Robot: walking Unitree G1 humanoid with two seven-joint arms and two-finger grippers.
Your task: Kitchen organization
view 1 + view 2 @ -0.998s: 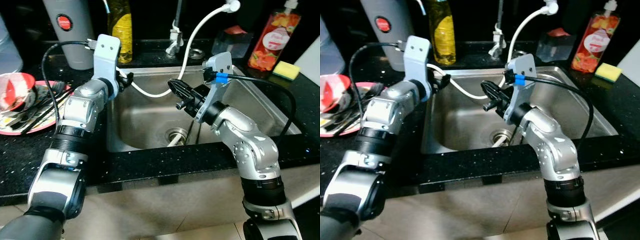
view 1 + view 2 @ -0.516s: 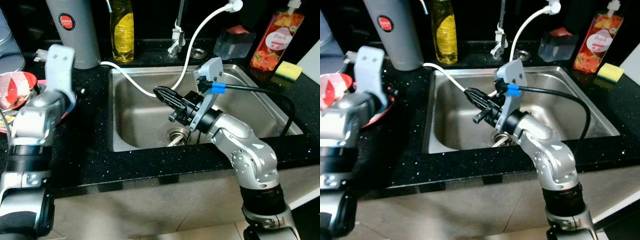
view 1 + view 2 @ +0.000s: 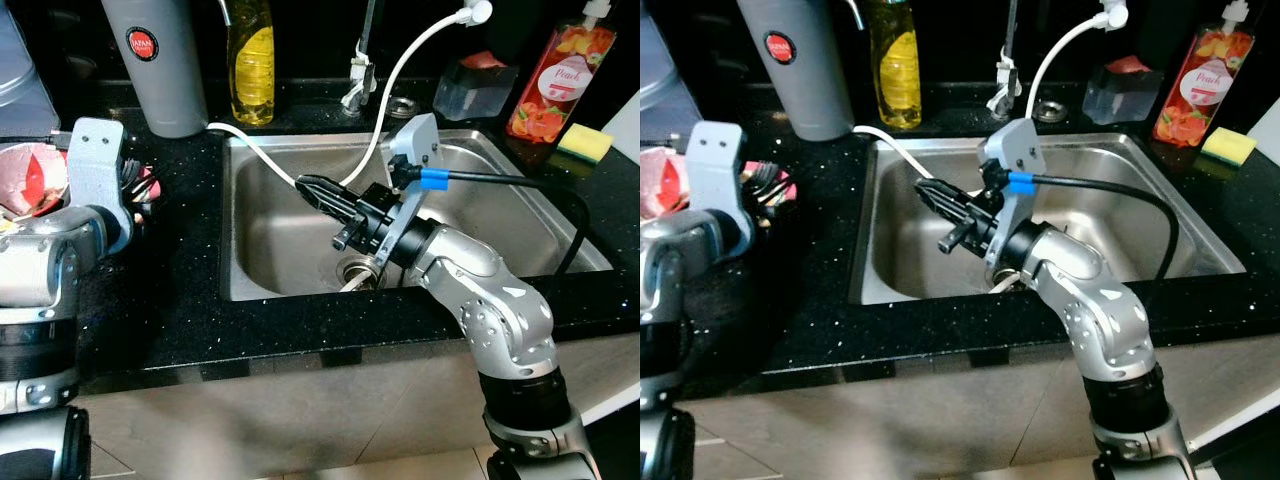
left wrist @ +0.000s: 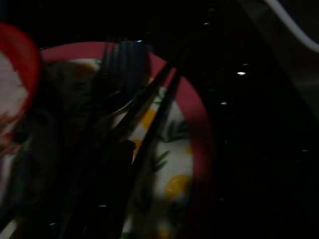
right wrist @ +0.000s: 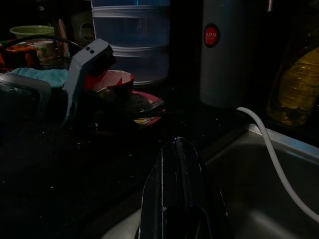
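A red-rimmed plate [image 4: 199, 149] with a fruit pattern sits on the black counter at the left and holds several dark forks [image 4: 124, 64]. A red bowl [image 3: 35, 175] stands on its far side. My left gripper [image 3: 140, 190] hangs just over the plate and the cutlery, in a dark, blurred wrist view. My right gripper [image 3: 305, 187] is held over the left part of the steel sink [image 3: 500, 200]. It points toward the plate, shut with nothing in it, and its black fingers [image 5: 174, 164] lie pressed together.
A white hose [image 3: 390, 80] curves from the tap down across the sink's left rim. A grey flask [image 3: 150, 60] and a yellow bottle [image 3: 250, 60] stand behind the sink. A peach soap bottle [image 3: 550, 80] and a yellow sponge [image 3: 585, 142] are at the back right. A drain [image 3: 355, 270] sits below my right wrist.
My left arm has swung from the sink's left rim out over the plate. My right gripper has moved left across the sink, still shut.
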